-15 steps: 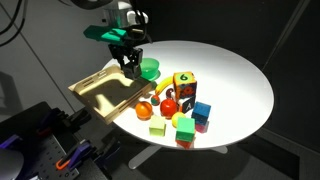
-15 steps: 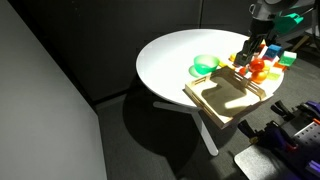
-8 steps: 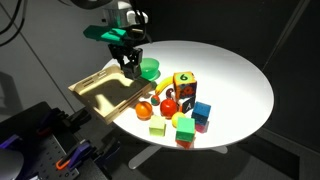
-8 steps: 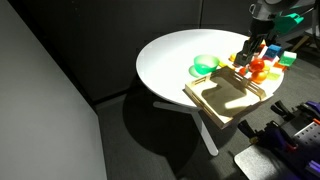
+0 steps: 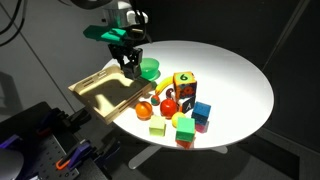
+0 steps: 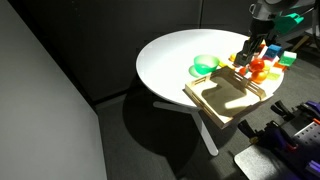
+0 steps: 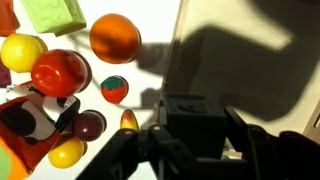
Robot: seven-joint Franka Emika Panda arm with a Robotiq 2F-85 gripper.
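Where the arm comes down at the upper left of the frame, item one: gripper, dark, fingers apart, closed on a dark object between them. It hangs pointing straight down over the far rim of the tray, which is likely why the wrist view looks flat down onto the toys.

Item two: wooden tray, pale and rectangular, with low walls and a smooth, bare floor. It sits at the left edge of the tabletop and partly overhangs it, slightly askew. Besides the held object, this is the thing nearest the fingers, directly beneath them.

Item three: green bowl, round, glossy, plastic by the look of it, just beside the tray's far corner and right of the fingers in an exterior view.

Item four: toy lot, bunched at lower centre near the tabletop's edge, apart from tray and bowl:
- orange ball, matte and evenly round
- red tomato, shiny, with a highlight
- lemon, yellow
- green block, flat-faced with soft corners
- numbered cube, showing a 6
- blue block

(Several smaller pieces in the wrist view are too blurred to name.)

The tabletop itself is round, white and brightly lit against a dark room.
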